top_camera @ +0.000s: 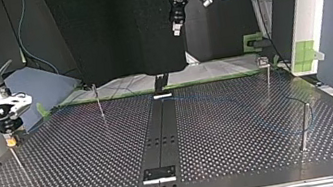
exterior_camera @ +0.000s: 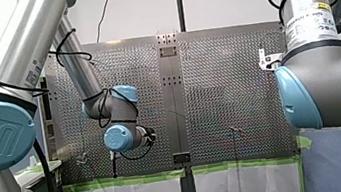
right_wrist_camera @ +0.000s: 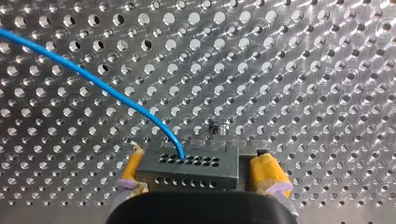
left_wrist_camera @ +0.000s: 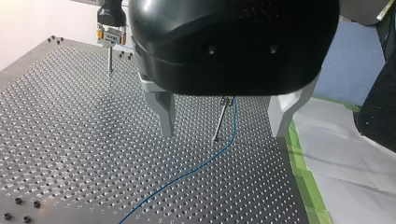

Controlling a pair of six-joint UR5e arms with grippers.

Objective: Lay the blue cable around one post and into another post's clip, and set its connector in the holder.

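Observation:
In the right wrist view the grey connector [right_wrist_camera: 187,167] lies between my right gripper's [right_wrist_camera: 201,175] yellow pads [right_wrist_camera: 266,175], and the blue cable [right_wrist_camera: 98,84] runs out of its top. A small gap shows beside one pad, so the gripper is open around it. At the top view's left this gripper [top_camera: 10,140] sits at the top of a thin post [top_camera: 17,160]. My left gripper [left_wrist_camera: 224,116] is open and holds nothing. It hangs high over the table's far edge [top_camera: 177,21]. Ahead of it the blue cable [left_wrist_camera: 205,161] rises to a slanted post's [left_wrist_camera: 220,122] top.
More thin posts stand on the perforated table [top_camera: 88,156]: one at the far left [top_camera: 98,103], one at the far right [top_camera: 267,80], one near the right front [top_camera: 304,127]. A black strip [top_camera: 161,135] runs down the middle. Green tape [left_wrist_camera: 306,179] edges the plate.

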